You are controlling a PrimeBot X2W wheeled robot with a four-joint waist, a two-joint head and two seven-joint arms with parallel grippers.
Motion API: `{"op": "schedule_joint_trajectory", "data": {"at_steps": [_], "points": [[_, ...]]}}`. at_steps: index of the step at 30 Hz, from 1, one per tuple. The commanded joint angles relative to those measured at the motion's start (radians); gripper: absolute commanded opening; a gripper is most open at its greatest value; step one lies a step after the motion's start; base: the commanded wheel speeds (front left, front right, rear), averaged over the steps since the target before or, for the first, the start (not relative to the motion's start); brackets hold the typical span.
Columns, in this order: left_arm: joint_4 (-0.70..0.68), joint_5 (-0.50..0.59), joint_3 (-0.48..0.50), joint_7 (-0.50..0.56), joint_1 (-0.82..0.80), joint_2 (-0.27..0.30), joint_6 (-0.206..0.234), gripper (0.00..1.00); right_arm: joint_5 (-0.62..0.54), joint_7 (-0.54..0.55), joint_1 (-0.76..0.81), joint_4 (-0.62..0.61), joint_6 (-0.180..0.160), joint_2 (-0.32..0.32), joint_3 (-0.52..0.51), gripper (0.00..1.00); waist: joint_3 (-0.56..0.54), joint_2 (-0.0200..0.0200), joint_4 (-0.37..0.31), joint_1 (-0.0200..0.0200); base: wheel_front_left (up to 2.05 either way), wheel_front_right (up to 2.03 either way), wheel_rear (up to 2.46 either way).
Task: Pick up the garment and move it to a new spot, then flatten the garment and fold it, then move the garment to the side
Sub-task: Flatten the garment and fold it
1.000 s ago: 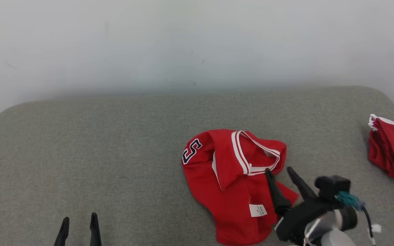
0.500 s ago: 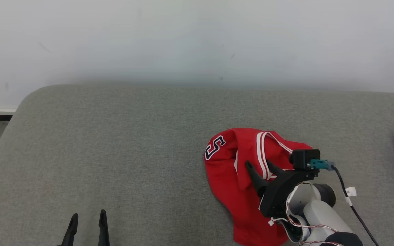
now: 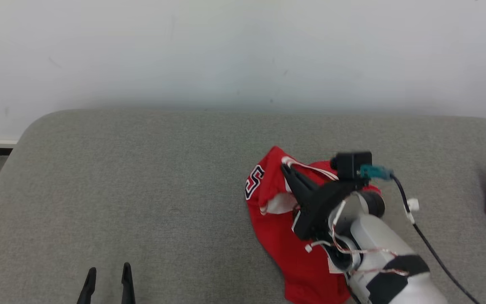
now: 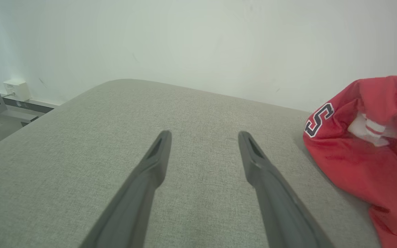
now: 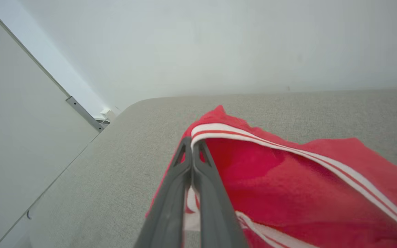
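Pinching the garment (image 3: 274,236) by its trim, the right gripper (image 3: 286,168) is starting the pickup; lifting clear is coming next; the left gripper (image 3: 108,276) is idling wide.

Right hand (image 5: 191,142) (fingers together) on garment (image 5: 288,186)

Red garment (image 3: 276,228), white-striped trim
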Motion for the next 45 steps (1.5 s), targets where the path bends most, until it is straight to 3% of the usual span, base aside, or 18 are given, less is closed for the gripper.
{"op": "schedule_joint_trajectory", "data": {"at_steps": [1, 8, 15, 20, 27, 33, 39, 45], "points": [[-0.008, 0.000, 0.000, -0.001, 0.005, 0.000, 0.005, 1.00, 0.017, -0.005, -0.046, -0.015, -0.003, 0.000, 0.016, 0.00, 0.001, -0.0001, -0.012, -0.0001, 0.00, 0.00, 0.00], [-0.016, -0.001, -0.012, -0.001, -0.006, -0.002, 0.016, 1.00, 0.172, -0.030, -0.275, -0.086, -0.003, 0.001, 0.085, 0.00, 0.004, -0.0001, -0.023, -0.0001, 0.00, 0.00, 0.00], [-0.018, -0.001, -0.015, -0.001, -0.001, -0.002, 0.015, 1.00, 0.283, -0.131, -0.474, -0.110, -0.003, 0.000, 0.100, 0.00, 0.002, -0.0001, -0.019, -0.0001, 0.00, 0.00, 0.00], [-0.012, -0.004, -0.016, -0.001, -0.003, -0.002, 0.010, 1.00, 0.301, -0.223, -0.552, -0.006, -0.003, -0.002, 0.073, 0.00, 0.003, -0.0001, -0.014, -0.0001, 0.00, 0.00, 0.00], [-0.017, -0.009, -0.017, -0.001, 0.000, -0.003, 0.010, 1.00, 0.177, -0.229, -0.435, 0.309, -0.003, -0.062, 0.011, 0.00, 0.013, -0.0001, -0.018, -0.0001, 0.00, 0.00, 0.00], [-0.031, -0.013, -0.016, -0.001, 0.011, -0.003, 0.016, 1.00, 0.193, -0.228, -0.250, 0.434, -0.003, -0.124, -0.051, 0.00, 0.028, -0.0001, -0.039, -0.0001, 0.00, 0.00, 0.00], [-0.042, -0.005, -0.013, -0.001, 0.006, -0.003, 0.028, 1.00, 0.238, -0.221, -0.132, 0.427, -0.003, -0.168, -0.107, 0.00, 0.037, -0.0001, -0.076, -0.0001, 0.00, 0.00, 0.00], [-0.040, -0.012, -0.024, -0.001, -0.002, -0.003, 0.035, 1.00, 0.284, -0.109, -0.052, 0.266, -0.003, -0.224, -0.113, 0.00, 0.034, -0.0001, -0.100, -0.0001, 0.00, 0.00, 0.00]]}}
